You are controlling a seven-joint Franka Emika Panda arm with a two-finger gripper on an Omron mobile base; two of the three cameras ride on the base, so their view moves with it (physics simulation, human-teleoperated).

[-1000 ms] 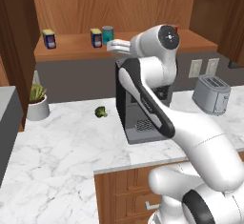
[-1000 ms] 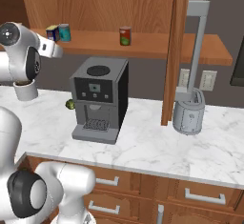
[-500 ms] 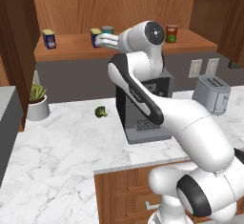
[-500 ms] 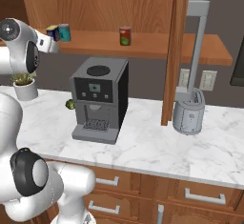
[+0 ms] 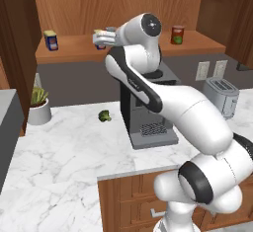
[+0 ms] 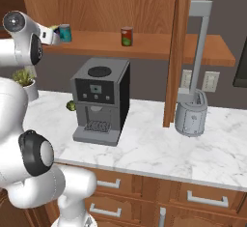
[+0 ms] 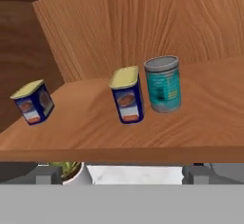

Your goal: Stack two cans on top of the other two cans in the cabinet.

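Approach step: two-finger gripper, upper centre, spread and empty before small blue yellow-topped can and teal silver-topped can, centre frame, on brown wooden cabinet shelf. Next: advance and close around one.

A dark coffee machine stands on the marble counter between a small broccoli floret and a silver toaster, with a potted plant farther left.
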